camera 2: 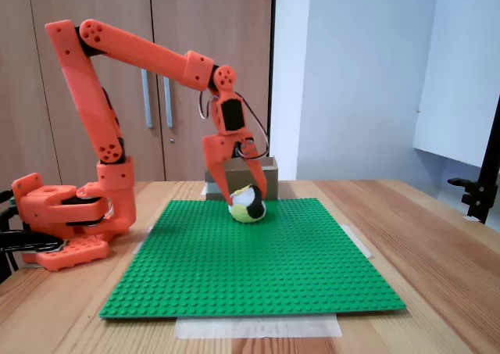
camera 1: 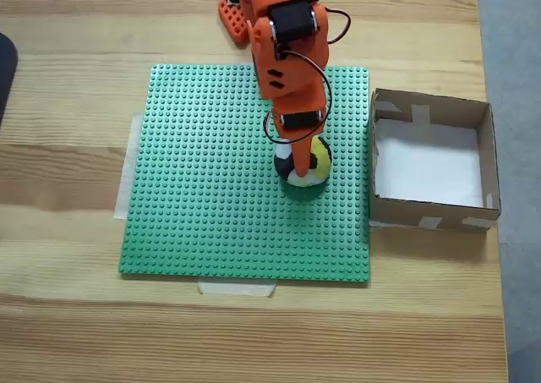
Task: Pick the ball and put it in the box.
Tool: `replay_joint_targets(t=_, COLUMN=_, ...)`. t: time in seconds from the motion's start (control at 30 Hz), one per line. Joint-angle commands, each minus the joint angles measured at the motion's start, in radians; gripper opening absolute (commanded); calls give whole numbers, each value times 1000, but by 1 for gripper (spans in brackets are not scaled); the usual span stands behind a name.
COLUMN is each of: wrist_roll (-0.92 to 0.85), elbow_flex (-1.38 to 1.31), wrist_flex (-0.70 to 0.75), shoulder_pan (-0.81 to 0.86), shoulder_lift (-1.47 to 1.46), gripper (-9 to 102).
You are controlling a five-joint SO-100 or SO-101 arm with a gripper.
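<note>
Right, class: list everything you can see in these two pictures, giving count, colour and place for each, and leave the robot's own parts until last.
ball: one, white, black and yellow, on the green plate, between the pincer's fingers.
box: one, brown cardboard with white floor, right of the plate in the top-down fixed view.
studded baseplate: one, green, taped to the table's middle.
tape strips: several, pale, along the plate's edges.
table: one, light wood.
cupboard doors: two, brown, behind the arm in the side-on fixed view.
arm: one, orange, base at the table's far edge.
pincer: one, orange, astride the ball.
</note>
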Motion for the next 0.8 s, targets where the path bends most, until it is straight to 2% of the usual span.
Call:
replay_joint_targets(t=0.0, wrist_roll=-12, elbow_flex=3, wrist_flex=-14, shoulder_pan=-8, shoulder_lift=21, gripper=30)
replay_joint_targets(t=0.77, wrist_roll=-25, elbow_flex=75, wrist_flex=-127, shoulder_pan=-12, shoulder_lift=44, gripper=26)
